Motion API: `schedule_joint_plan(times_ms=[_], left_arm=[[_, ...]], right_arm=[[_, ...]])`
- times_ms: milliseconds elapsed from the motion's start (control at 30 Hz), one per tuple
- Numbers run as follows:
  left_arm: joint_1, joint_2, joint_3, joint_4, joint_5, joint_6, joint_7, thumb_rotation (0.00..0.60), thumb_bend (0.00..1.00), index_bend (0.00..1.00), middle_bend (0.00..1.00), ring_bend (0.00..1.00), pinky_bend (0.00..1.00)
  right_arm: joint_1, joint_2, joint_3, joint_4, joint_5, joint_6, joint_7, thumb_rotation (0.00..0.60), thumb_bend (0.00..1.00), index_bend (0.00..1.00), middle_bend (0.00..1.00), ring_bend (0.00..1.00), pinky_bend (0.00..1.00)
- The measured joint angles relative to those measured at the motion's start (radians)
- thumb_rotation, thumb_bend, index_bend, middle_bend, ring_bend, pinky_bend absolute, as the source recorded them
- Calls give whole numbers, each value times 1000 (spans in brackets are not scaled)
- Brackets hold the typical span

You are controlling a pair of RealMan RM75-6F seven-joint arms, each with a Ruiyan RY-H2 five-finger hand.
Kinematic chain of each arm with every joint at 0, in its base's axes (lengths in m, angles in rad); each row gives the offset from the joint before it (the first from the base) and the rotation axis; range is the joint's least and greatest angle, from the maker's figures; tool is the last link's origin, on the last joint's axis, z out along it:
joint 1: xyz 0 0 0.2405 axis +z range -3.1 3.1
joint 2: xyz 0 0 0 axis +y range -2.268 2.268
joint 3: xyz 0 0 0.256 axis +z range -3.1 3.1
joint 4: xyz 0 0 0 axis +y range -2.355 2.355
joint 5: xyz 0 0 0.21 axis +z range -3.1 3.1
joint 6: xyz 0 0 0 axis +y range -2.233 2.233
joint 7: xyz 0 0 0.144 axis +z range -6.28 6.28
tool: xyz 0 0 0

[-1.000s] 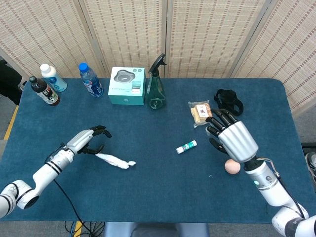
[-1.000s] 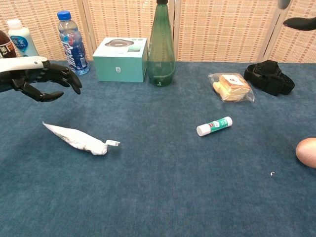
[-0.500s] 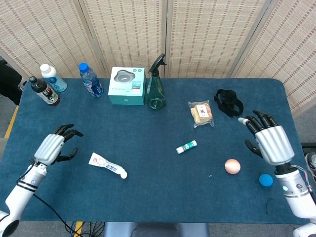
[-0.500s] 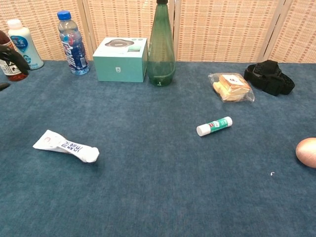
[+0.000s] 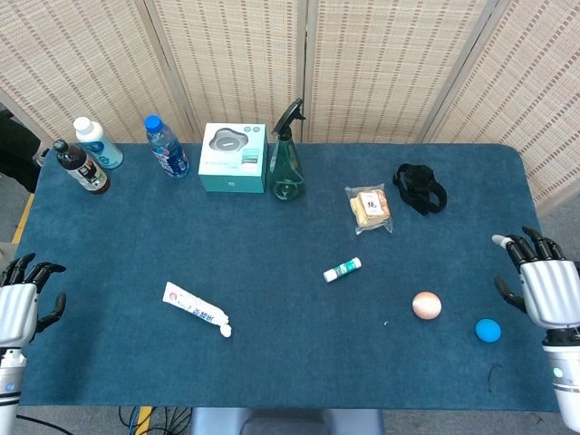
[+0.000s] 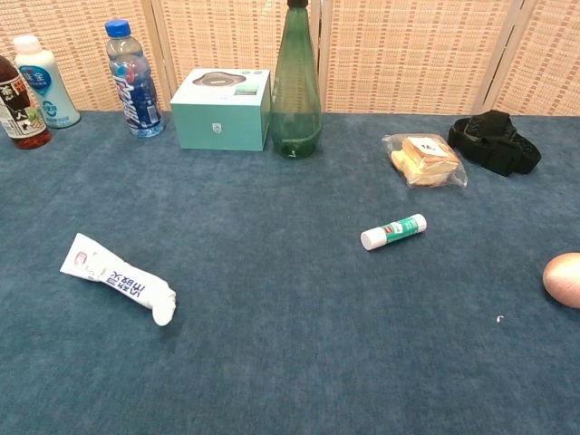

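Both hands idle, fingers spread and empty: left hand [image 5: 20, 304] at the table's [image 5: 272, 362] edge, toothpaste tube [image 5: 197, 309] nearest, lying flat; seemingly best gripped across its middle; right hand [image 5: 548, 288] beside a blue ball [image 5: 488, 330]

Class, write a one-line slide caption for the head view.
Both hands, left and right, open at table edges; toothpaste tube lies between.

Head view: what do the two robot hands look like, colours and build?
Both the left hand and the right hand have a ribbed silver-grey back plate and black fingers. A white wrist segment shows below each; the right one carries a small green light.
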Motion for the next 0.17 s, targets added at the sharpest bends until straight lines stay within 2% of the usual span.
schedule_joint_plan(times_ms=[167], left_arm=[[15,3,-8,-12,16,-3,11,600,370,312,294,105,80]], right_arm=[[-25,0,-4,-1,7,0,12,600,188,286,324,152,257]])
